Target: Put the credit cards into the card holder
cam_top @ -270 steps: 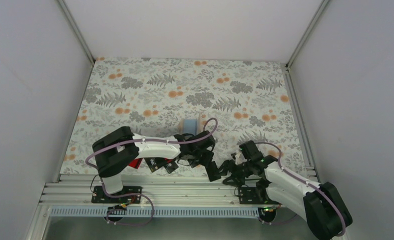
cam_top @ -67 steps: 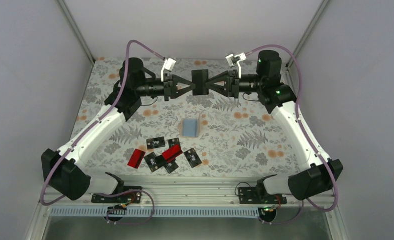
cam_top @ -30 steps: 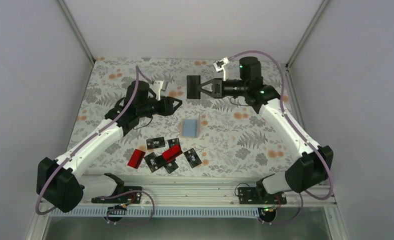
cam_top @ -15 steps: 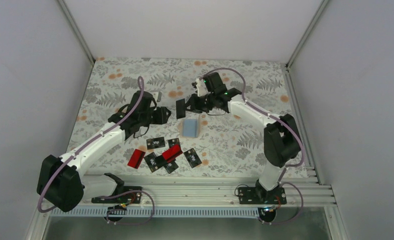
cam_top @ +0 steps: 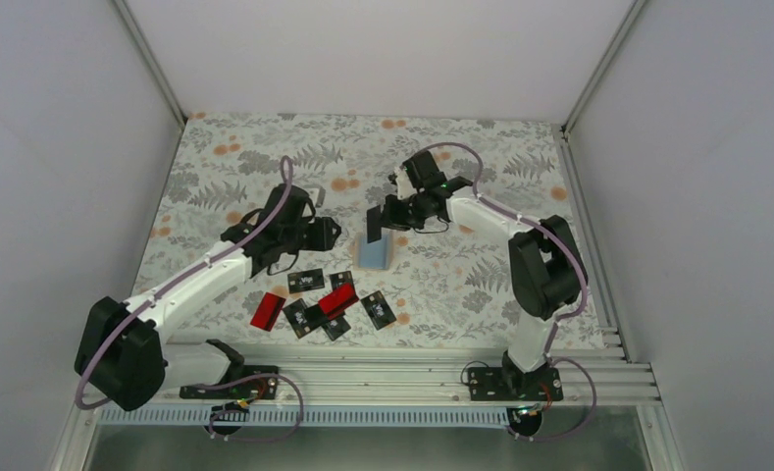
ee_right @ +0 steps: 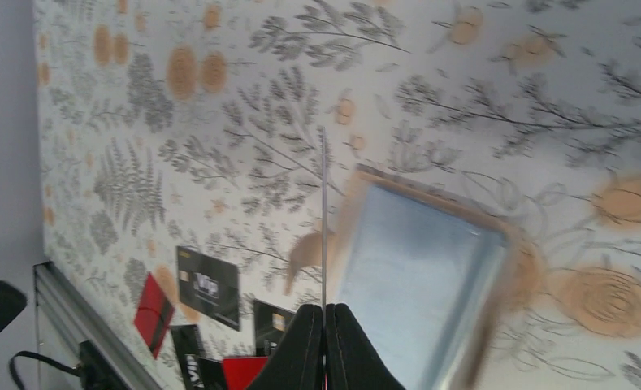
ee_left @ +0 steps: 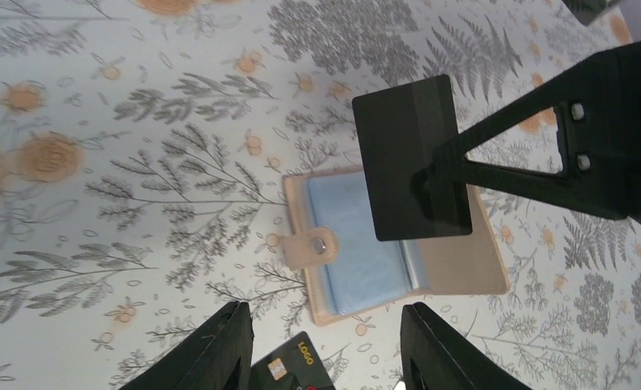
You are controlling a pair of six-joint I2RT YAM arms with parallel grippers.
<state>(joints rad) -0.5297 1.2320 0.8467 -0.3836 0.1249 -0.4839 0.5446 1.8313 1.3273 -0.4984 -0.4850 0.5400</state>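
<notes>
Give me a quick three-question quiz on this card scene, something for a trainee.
1. True or false: the left gripper is shut on the card holder.
2. The card holder lies: A) folded shut, B) open, blue inside up, C) standing on edge.
3. What is the right gripper shut on?
Key: 1 false, it is open and empty; 2 B; 3 a plain black card.

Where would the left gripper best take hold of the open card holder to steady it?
Probably the snap tab of the card holder, from above with the left gripper. The holder lies open and flat, so only the tab juts past its tan edge, and it is clear of the black card in the right gripper.
</notes>
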